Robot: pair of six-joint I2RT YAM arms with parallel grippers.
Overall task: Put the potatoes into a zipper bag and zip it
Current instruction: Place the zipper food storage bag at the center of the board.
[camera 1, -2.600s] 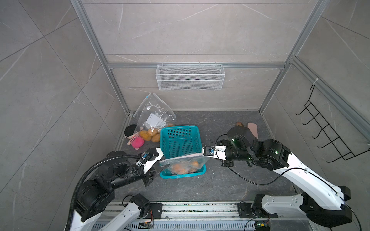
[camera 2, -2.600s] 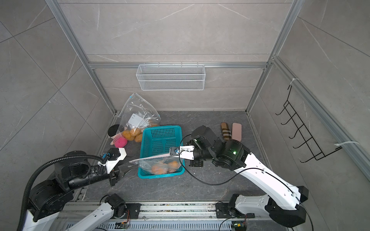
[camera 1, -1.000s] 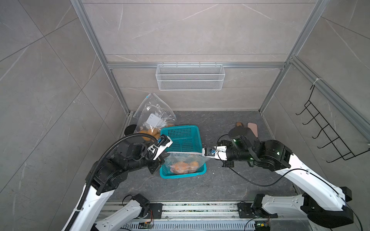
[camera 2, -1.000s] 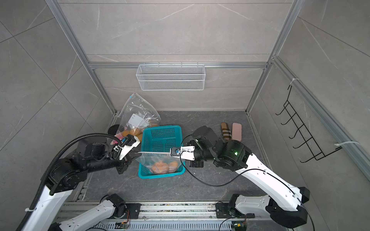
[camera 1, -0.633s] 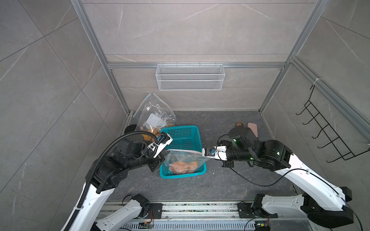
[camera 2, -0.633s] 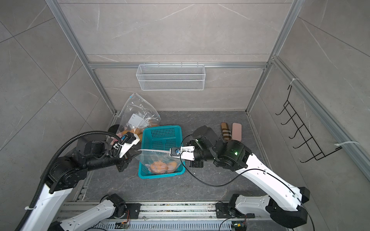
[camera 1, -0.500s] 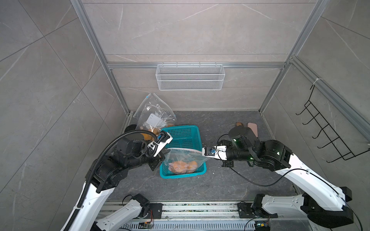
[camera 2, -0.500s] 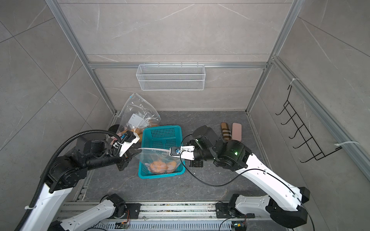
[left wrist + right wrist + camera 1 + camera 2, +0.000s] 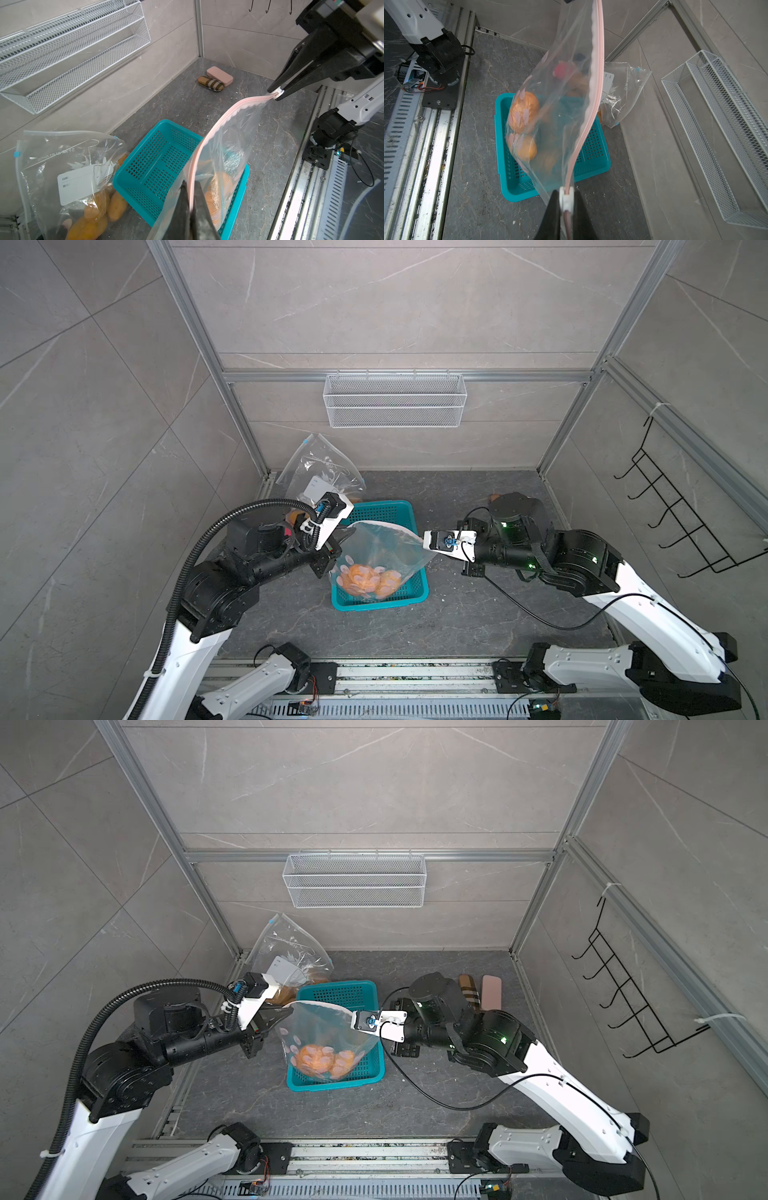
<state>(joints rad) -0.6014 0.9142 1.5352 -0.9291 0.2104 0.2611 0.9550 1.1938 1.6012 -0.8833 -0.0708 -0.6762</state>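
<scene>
Where the zipper bag (image 9: pixel 380 549) hangs: slung between the two arms above the teal basket (image 9: pixel 409 512); whether its bottom rests in the basket cannot be told.
Contents: orange-tan potatoes (image 9: pixel 365 578), bunched at the bag's lowest part.
Left gripper (image 9: pixel 190 186): clenched on one end of the bag's pink track (image 9: pixel 209 137).
Right gripper (image 9: pixel 565 192): clenched on the white zipper slider (image 9: pixel 566 200) at the opposite end of that track.
Long axis: the track runs in a slack curve from the left gripper across to the right gripper, with the bag's body hanging below it.
Deciding relation: the slider is already in the right jaws, so the right arm is the working one and the left arm is the anchor; any slider travel must follow the track line between them.
Judged stage: the pink lips lie together along the visible run, so closing looks done or nearly done, though this is not certain.
Wrist views only: both pinches are seen close up; the left wrist view also shows a second clear bag (image 9: pixel 68 158) with more potatoes inside, beside the basket.
Top views only: the whole span over the basket is shown, but the right fingers are hidden beneath the wrist camera block.
</scene>
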